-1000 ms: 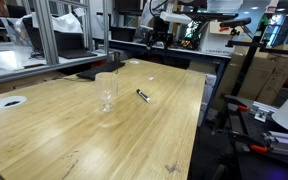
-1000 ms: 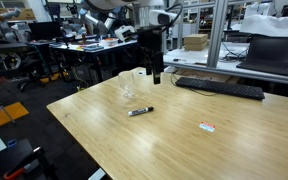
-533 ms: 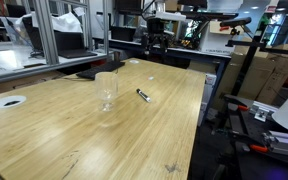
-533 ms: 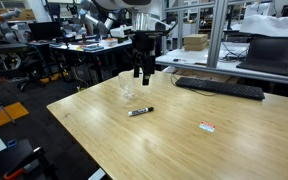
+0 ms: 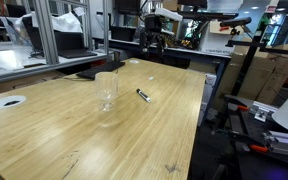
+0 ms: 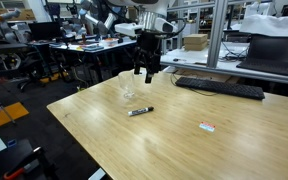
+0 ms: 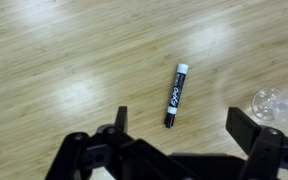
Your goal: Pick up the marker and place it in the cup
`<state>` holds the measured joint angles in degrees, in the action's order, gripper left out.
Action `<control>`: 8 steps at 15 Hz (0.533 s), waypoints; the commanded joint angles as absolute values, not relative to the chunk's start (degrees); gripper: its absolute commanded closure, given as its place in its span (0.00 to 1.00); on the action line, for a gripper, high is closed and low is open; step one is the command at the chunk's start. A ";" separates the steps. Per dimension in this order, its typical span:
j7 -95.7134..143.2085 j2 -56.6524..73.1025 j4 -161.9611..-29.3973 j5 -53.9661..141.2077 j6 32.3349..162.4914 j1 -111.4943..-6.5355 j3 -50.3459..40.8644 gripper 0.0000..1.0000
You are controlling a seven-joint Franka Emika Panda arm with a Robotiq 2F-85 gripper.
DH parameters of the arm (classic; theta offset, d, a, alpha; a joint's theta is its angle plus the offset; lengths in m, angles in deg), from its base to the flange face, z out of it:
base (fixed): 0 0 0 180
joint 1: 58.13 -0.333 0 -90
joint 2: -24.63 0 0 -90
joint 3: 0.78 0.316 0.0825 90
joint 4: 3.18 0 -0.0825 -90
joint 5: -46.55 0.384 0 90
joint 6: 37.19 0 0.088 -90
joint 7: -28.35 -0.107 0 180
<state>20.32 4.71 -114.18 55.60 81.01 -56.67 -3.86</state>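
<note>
Wrist view: the marker (image 7: 175,95) lies flat on the wooden table (image 7: 64,70); its dark barrel bears white lettering that appears to read "EXPO", and its lighter end points away from the camera; the clear cup (image 7: 284,100) stands near it at the right edge, not touching. In an exterior view the gripper (image 6: 148,73) hangs above the table, jaws spread wide, holding nothing; a small white label (image 6: 207,126) lies well apart from the marker, its print too small to read.
</note>
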 commanded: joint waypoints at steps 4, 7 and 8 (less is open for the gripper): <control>20.32 -1.77 -109.90 67.02 78.24 -54.59 -1.72 0.00; 18.29 -6.97 -106.72 70.99 78.36 -54.61 -1.26 0.00; 17.03 -8.58 -105.46 71.44 78.56 -54.83 -1.38 0.00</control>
